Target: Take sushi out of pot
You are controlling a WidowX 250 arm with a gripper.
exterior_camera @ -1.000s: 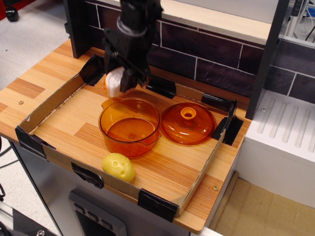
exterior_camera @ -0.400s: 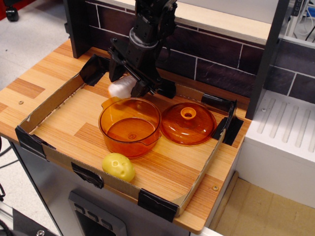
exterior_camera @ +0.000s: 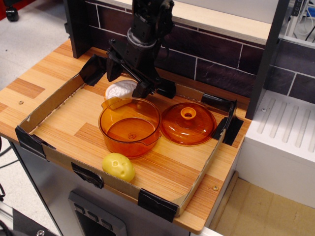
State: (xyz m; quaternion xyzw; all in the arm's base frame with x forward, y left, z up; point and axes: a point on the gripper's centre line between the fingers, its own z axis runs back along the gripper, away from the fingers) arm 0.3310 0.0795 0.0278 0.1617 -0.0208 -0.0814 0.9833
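Observation:
The white sushi point(exterior_camera: 120, 90) lies on the wooden tray floor just behind the orange transparent pot point(exterior_camera: 130, 126), outside it and touching or nearly touching its back rim. The pot's bowl holds nothing. My black gripper point(exterior_camera: 127, 82) hangs directly over the sushi, with one finger on each side of it. The jaws look slightly spread and the sushi rests on the board.
The orange domed lid point(exterior_camera: 188, 123) with a knob sits right of the pot. A pale yellow lumpy toy point(exterior_camera: 118, 167) lies by the front cardboard wall point(exterior_camera: 64, 158). A dark brick wall point(exterior_camera: 206, 54) rises close behind the gripper.
The gripper carried the sushi down to the board behind the pot. Its fingers have spread a little, and the sushi now rests lower.

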